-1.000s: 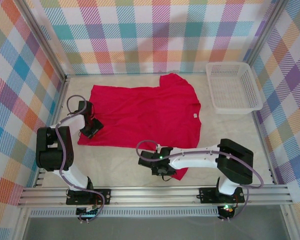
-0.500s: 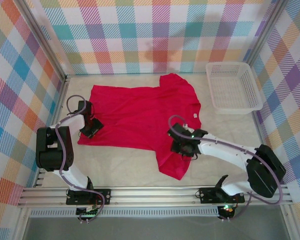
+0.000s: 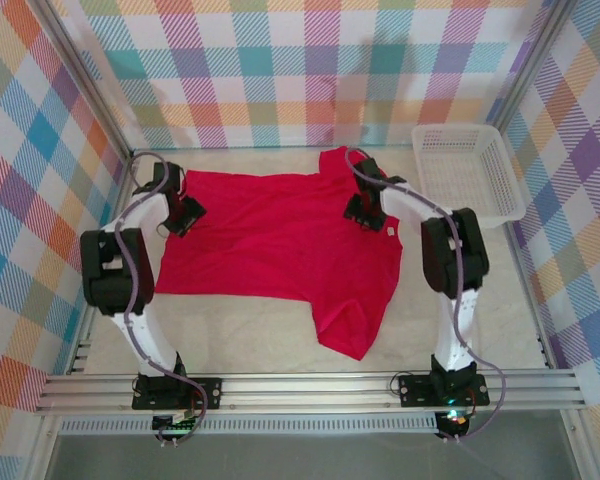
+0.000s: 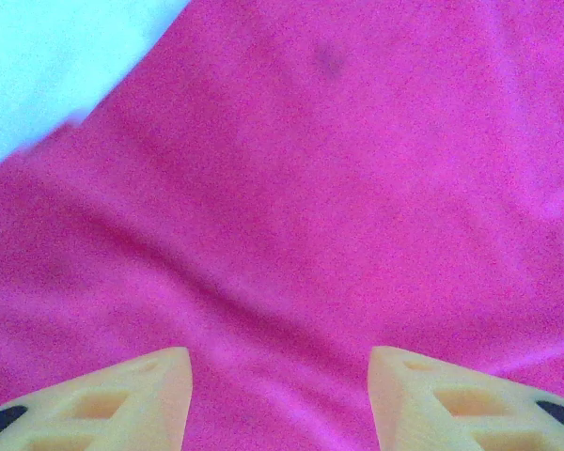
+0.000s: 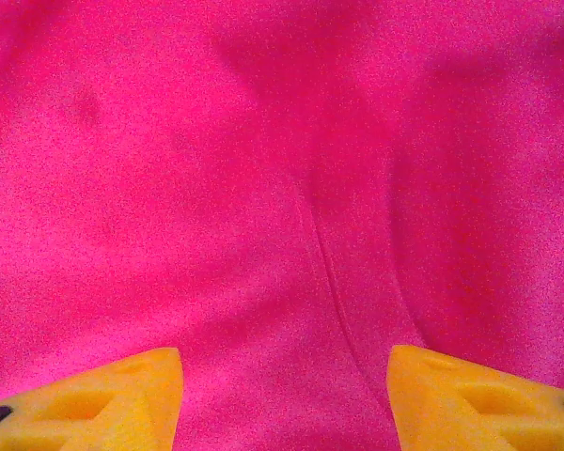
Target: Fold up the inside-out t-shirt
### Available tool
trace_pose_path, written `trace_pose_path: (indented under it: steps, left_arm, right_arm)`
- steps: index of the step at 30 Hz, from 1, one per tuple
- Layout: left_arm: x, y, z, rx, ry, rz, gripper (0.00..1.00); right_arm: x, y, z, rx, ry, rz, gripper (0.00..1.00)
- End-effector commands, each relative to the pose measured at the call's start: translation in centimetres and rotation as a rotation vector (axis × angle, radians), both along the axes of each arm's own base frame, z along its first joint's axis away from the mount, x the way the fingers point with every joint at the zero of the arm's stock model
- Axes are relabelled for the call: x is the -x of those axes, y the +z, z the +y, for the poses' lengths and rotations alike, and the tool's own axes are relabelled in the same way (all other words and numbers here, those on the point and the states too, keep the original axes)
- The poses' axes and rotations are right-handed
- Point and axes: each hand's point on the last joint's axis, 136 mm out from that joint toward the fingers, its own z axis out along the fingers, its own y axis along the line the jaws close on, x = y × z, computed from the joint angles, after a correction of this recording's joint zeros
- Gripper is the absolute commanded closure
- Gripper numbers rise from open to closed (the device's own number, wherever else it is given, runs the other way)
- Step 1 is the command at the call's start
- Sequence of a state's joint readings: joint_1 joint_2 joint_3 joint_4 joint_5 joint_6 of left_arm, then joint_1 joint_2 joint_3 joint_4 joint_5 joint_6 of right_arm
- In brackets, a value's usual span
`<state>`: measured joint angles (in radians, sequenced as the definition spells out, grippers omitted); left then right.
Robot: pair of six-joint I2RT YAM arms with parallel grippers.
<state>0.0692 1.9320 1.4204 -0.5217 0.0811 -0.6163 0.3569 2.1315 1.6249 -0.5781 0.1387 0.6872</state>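
1. T-shirt [image 3: 280,240]: red, spread flat at the middle of the table [image 3: 240,330], one flap reaching toward 5 o'clock.
2. Left gripper [image 3: 183,216]: over the t-shirt's 10 o'clock corner, fingers [image 4: 122,395] apart, cloth beneath, nothing clamped.
3. Right gripper [image 3: 364,212]: over the t-shirt at 1 o'clock, fingers [image 5: 113,399] apart, nothing clamped.
4. Basket [image 3: 450,128]: white, 2 o'clock.

From high behind the near edge, looking down over the whole desk [image 3: 250,325]. From each wrist, facing down close above the inside-out t-shirt [image 3: 280,235], cloth shared with the overhead view.
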Motion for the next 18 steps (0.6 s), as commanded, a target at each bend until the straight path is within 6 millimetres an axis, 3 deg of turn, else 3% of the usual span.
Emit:
trace_pose_path:
  steps: [1,7,12,15,18]
  left_arm:
    - [-1.7,-2.8,0.6,0.024,0.017,0.08,0.47]
    - [-5.6,-6.7,1.3,0.022,0.011,0.144,0.46]
    - [-8.7,-9.4,2.4,0.035,0.026,0.173,0.46]
    - [-10.2,-9.5,2.9,0.045,0.023,0.156,0.45]
    - [-10.5,-6.6,3.1,0.026,0.018,0.102,0.42]
  right_arm:
    - [-1.0,-2.0,0.0,0.016,0.053,0.08,0.4]
    - [-5.2,-5.1,0.7,-0.047,0.07,0.16,0.4]
    - [-8.7,-6.3,0.1,-0.082,0.069,0.176,0.41]
    - [-10.8,-5.5,-0.7,-0.135,0.061,0.116,0.41]
    - [-11.5,-1.9,-1.1,-0.151,0.087,0.051,0.41]
